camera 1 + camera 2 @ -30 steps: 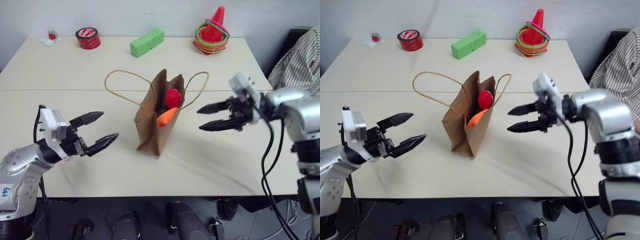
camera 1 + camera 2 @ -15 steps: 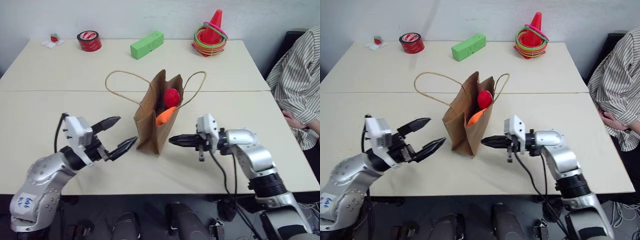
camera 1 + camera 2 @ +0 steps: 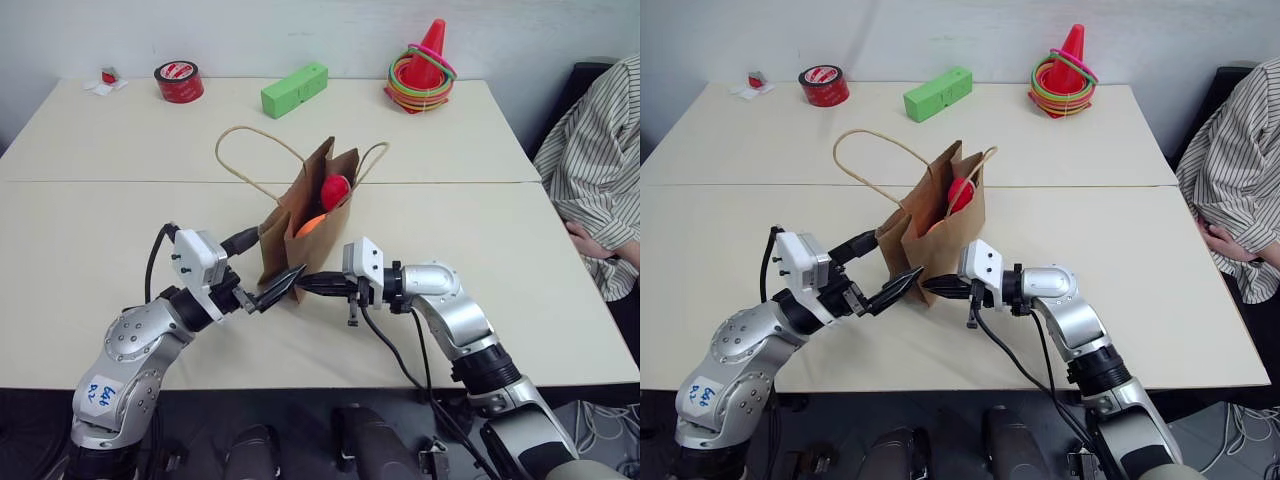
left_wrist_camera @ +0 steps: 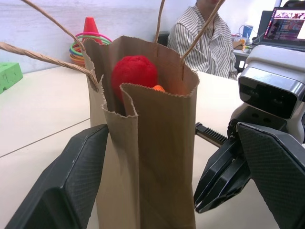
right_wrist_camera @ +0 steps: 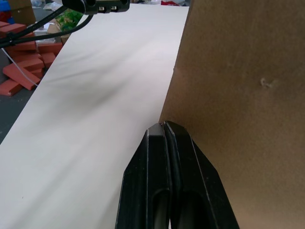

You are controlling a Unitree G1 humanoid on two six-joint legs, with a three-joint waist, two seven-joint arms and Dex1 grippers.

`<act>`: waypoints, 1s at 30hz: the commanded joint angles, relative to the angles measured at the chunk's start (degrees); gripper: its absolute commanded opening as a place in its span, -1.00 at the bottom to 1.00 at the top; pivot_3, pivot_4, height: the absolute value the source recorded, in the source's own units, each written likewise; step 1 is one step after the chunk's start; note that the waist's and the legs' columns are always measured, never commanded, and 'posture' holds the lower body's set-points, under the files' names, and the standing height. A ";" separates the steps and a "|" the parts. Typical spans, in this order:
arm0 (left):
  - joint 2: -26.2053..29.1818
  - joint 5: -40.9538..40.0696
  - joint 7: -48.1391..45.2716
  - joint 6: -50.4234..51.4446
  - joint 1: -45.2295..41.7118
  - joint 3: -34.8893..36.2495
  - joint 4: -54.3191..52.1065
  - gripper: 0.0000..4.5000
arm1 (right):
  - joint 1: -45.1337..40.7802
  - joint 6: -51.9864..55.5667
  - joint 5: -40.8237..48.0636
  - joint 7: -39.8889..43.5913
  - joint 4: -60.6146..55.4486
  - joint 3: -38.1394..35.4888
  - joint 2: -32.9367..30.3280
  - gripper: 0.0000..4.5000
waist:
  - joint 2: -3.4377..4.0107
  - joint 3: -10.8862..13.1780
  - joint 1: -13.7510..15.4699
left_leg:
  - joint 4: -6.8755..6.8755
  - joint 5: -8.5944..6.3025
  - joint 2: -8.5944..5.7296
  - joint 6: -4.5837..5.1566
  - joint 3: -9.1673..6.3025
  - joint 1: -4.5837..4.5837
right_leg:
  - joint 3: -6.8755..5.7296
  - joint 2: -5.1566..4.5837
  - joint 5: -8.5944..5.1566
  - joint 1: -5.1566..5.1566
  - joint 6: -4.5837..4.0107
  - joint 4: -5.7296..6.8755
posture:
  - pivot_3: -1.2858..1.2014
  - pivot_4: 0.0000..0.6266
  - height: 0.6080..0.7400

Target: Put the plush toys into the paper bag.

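Left gripper (image 3: 268, 270) was spread wide around the lower bag (image 3: 318, 228); right gripper (image 3: 306, 283) was pinched together, tips at the bag's base corner, maybe touching. Bag stood mid-table (image 3: 120, 240), red toy (image 3: 334, 190) and orange toy (image 3: 310, 224) inside.

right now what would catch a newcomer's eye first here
The brown paper bag standing mid-table, a red plush toy and an orange one peeking out of its open top. The open left gripper straddles its lower corner, and the shut right gripper points at its base.
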 commanded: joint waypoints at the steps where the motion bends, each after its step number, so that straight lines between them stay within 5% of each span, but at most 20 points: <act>1: -1.33 2.07 1.09 -2.18 -1.79 -0.93 0.97 1.00 | -0.69 -1.53 -0.67 -0.83 -0.22 0.80 1.16 -0.98 | 0.00 0.00 0.02 | 0.00 0.00 0.00 0.00 0.00 0.00 | 0.00 0.00 0.00 0.00 0.00 0.00 | 0.03 -0.52 1.00; 3: -2.64 4.05 2.34 -2.90 -3.34 -2.11 2.95 1.00 | -0.42 -1.74 -1.04 -0.99 -0.34 1.36 1.67 -0.98 | 0.00 0.00 -0.03 | 0.01 0.00 0.00 0.00 0.00 0.00 | 0.00 0.01 0.00 0.00 0.00 0.01 | 0.03 -0.52 1.00; 6: -4.21 6.31 4.04 -3.21 -5.24 -3.12 5.33 0.73 | 0.50 -1.94 -1.27 -0.95 -1.02 1.69 1.43 -1.00 | 0.00 0.00 0.01 | 0.01 0.00 -0.01 0.00 0.00 0.00 | 0.00 0.02 0.00 0.00 0.00 0.02 | 0.03 -0.52 1.00; 13: -3.57 4.57 0.43 -3.21 -6.80 -2.65 7.12 -0.27 | 3.08 -1.43 -0.28 -1.12 -3.74 0.45 -0.18 -1.00 | -0.01 0.00 0.01 | -0.01 0.00 0.01 0.00 0.01 0.00 | -0.01 0.01 0.00 0.00 0.00 0.01 | 0.03 -0.52 1.00; 18: 1.45 -2.86 -13.09 -3.27 -10.25 0.33 11.79 -0.97 | 8.75 0.53 3.56 -0.58 -9.79 -4.87 -5.69 -1.00 | -0.01 -0.01 0.17 | 0.00 0.01 -0.01 -0.01 -0.01 0.00 | -0.03 0.00 0.00 0.00 0.00 0.06 | 0.03 -0.52 1.00; 25: 11.45 -7.54 -35.94 -1.73 -16.84 -1.58 22.19 -0.99 | 22.15 0.71 10.33 4.71 -17.62 -17.42 -20.43 -1.00 | -0.01 -0.01 1.04 | 0.00 0.00 -0.13 0.02 0.02 -0.03 | -0.06 -0.02 0.00 0.01 0.01 -0.08 | 0.03 -0.52 1.00; 30: 13.07 -3.01 -47.02 -10.67 -20.74 -3.21 32.29 -0.99 | 27.38 -1.32 12.57 4.13 -18.18 -24.68 -24.01 -1.00 | -0.01 -0.01 0.87 | -0.01 0.03 -0.20 -0.04 0.04 0.06 | -0.02 0.10 0.00 0.03 -0.01 -0.05 | 0.03 -0.52 1.00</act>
